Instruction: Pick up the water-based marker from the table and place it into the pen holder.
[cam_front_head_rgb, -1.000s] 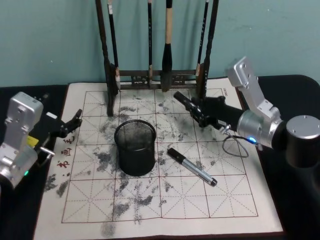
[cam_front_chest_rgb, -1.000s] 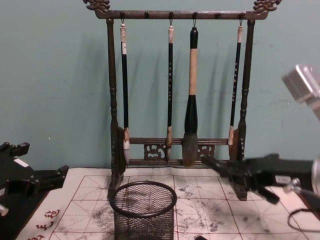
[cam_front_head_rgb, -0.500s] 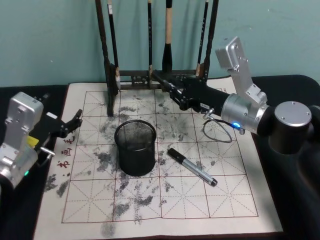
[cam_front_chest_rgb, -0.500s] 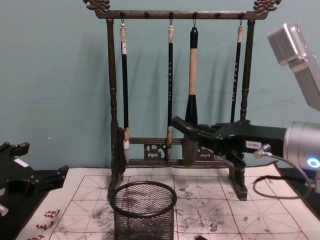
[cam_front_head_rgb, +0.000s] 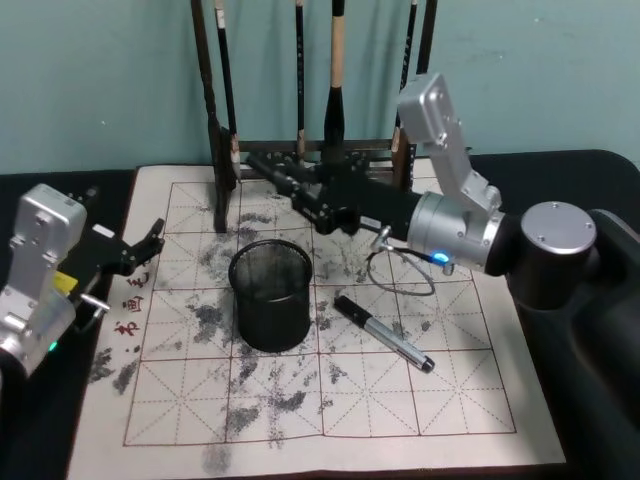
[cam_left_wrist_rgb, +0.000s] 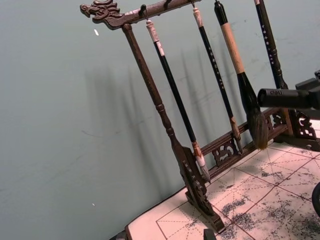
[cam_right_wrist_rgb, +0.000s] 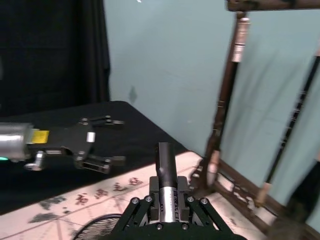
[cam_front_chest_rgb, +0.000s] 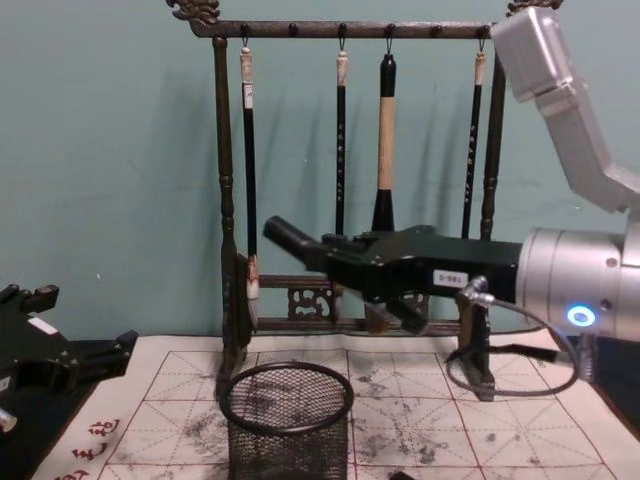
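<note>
On the mat, a second marker lies flat just right of the holder, which stands upright. Left gripper is parked at the mat's left edge, fingers apart, nothing in them. Right gripper is clamped on the marker, which is roughly level with its black cap pointing to the robot's left, well above the holder's mouth and in front of the brush rack.
</note>
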